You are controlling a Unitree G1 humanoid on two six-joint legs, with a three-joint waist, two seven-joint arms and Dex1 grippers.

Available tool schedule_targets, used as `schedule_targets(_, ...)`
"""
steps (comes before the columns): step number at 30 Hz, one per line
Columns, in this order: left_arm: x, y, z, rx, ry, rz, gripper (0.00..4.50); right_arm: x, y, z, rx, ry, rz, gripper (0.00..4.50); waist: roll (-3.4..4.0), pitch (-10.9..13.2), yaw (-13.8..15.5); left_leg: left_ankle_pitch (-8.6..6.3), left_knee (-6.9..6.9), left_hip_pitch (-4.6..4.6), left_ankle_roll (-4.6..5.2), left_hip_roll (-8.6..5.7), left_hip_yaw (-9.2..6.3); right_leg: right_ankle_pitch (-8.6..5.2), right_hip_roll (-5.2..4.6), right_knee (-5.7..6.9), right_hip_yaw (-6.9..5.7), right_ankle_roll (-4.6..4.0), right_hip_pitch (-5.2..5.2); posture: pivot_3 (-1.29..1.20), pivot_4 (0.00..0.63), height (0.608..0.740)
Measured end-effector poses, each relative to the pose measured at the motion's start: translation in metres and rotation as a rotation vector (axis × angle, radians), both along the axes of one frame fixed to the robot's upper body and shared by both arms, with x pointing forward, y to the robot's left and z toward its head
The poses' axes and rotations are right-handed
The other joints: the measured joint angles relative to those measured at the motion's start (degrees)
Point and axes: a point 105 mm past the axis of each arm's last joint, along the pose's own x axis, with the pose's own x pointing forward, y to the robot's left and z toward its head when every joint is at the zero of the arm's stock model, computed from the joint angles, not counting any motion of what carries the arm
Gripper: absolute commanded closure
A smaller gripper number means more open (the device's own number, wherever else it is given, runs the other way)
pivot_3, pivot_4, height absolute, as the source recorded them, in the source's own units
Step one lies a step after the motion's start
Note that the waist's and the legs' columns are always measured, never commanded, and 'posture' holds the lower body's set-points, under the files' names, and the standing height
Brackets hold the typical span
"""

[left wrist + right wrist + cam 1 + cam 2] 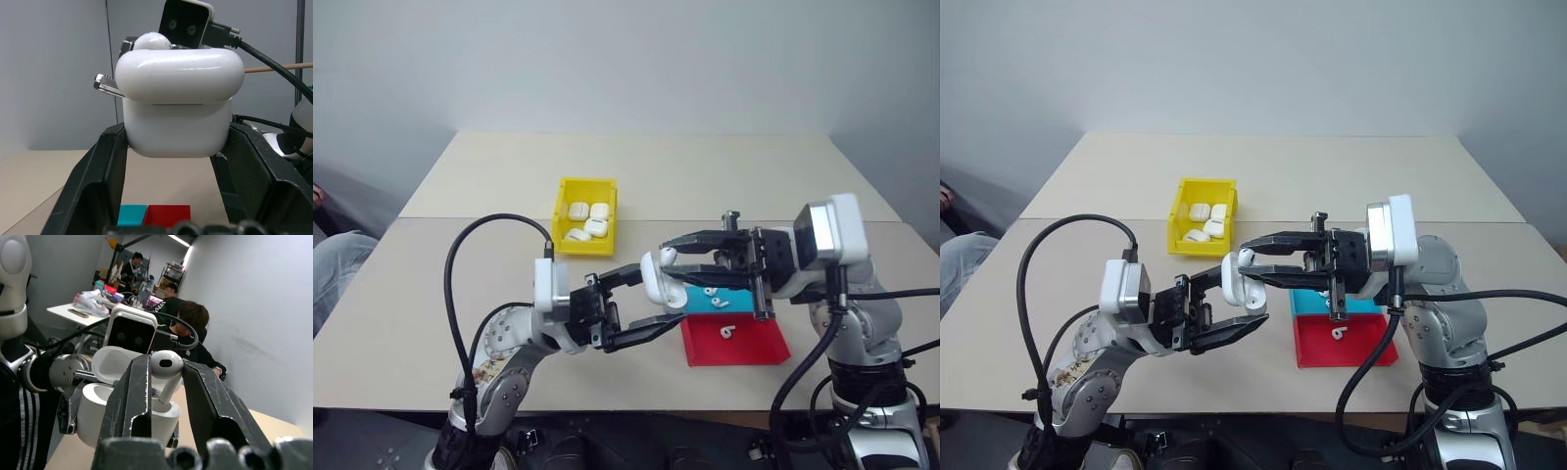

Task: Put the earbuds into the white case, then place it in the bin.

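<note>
While left jaws clamp the white case (178, 110), right jaws pinching an earbud (166, 366) above.

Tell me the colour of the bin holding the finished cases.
The bin is bright yellow, with white cases inside; the left eye view shows it best.

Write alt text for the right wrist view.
The right gripper holds a white earbud stem-down over the open white case, which the left gripper holds. People sit at a cluttered table behind.
</note>
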Motion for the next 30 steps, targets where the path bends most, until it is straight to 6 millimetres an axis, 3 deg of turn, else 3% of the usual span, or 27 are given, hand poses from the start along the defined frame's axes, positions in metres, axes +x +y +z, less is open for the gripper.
schedule_targets(5, 0.000, 0.000, -0.002, 0.005, 0.006, 0.004, 1.77, 0.001, -0.001, -0.003, -0.002, -0.018, -0.011, 3.33, 0.00, 0.0, 0.0, 0.00, 0.00, 0.00, 0.00, 0.00, 0.00, 0.00, 0.00, 0.00, 0.00, 0.00, 0.00, 0.00, 0.150, 0.740)
schedule_targets(8, 0.000, 0.000, -0.002, 0.006, 0.006, 0.004, 1.77, 0.002, -0.003, -0.006, -0.005, -0.019, -0.015, 2.80, 0.00, 0.0, 0.0, 0.00, 0.00, 0.00, 0.00, 0.00, 0.00, 0.00, 0.00, 0.00, 0.00, 0.00, 0.00, 0.00, 0.150, 0.740)
schedule_targets(11, 0.000, 0.000, -0.003, 0.011, 0.004, 0.000, 1.77, 0.003, -0.003, -0.006, -0.007, -0.037, -0.029, 1.85, 0.00, 0.0, 0.0, 0.00, 0.00, 0.00, 0.00, 0.00, 0.00, 0.00, 0.00, 0.00, 0.00, 0.00, 0.00, 0.00, 0.150, 0.740)
schedule_targets(19, 0.001, 0.001, -0.006, 0.039, 0.005, 0.010, 1.77, 0.005, -0.005, -0.010, -0.032, -0.072, -0.048, 1.85, 0.00, 0.0, 0.0, 0.00, -0.01, 0.00, 0.00, 0.00, 0.00, 0.00, 0.00, -0.02, 0.00, 0.00, 0.00, 0.00, 0.150, 0.740)
schedule_targets(23, 0.007, 0.008, -0.017, 0.096, -0.002, 0.051, 1.77, 0.008, -0.015, -0.017, -0.156, -0.045, -0.083, 1.85, 0.00, 0.0, 0.0, 0.00, -0.03, 0.01, 0.00, 0.00, 0.01, 0.00, 0.00, -0.05, 0.00, 0.00, 0.00, 0.00, 0.150, 0.740)
schedule_targets(25, 0.010, 0.015, -0.026, 0.143, -0.009, 0.085, 1.77, 0.015, -0.025, -0.020, -0.244, -0.009, -0.132, 1.85, 0.00, 0.0, 0.0, 0.00, -0.04, 0.01, 0.00, 0.01, 0.03, 0.00, 0.00, -0.05, 0.01, -0.01, -0.02, 0.00, 0.150, 0.740)
schedule_targets(30, 0.023, 0.037, -0.046, 0.244, -0.011, 0.188, 1.77, 0.058, -0.049, -0.039, -0.612, 0.001, -0.346, 1.85, 0.01, 0.0, -0.3, 0.00, -0.08, 0.05, 0.00, 0.03, 0.09, -0.01, 0.00, -0.05, 0.05, -0.03, -0.09, 0.00, 0.150, 0.740)
